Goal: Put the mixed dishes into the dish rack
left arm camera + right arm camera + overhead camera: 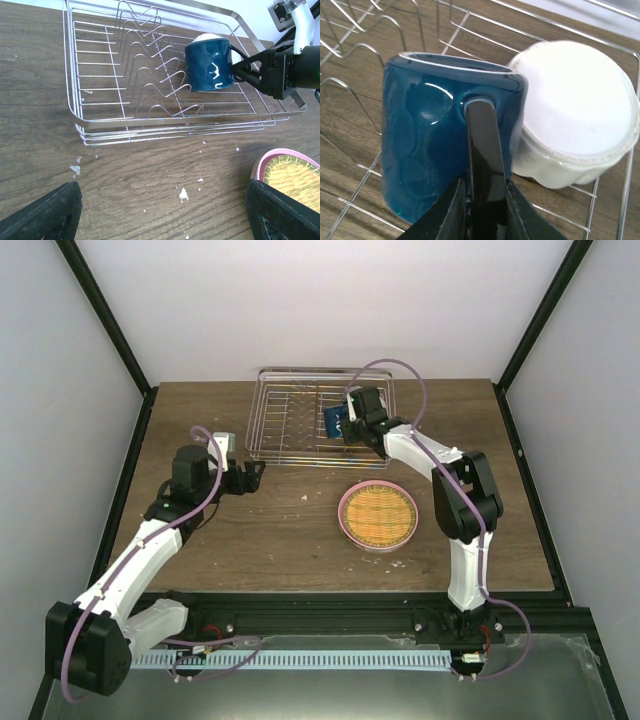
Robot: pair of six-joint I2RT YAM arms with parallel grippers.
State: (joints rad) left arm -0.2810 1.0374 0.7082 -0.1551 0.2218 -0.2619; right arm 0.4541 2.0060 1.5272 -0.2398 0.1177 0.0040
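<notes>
Three white walls (300, 300), crumb-strewn wooden table (250, 540) under dish rack (290, 425)

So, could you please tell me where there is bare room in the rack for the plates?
In the dish rack, the left and middle prong rows are bare, from the left wall to the blue mug. The right end is crowded: mug, white bowl beside it, and the right pincer on the mug's handle.
</notes>
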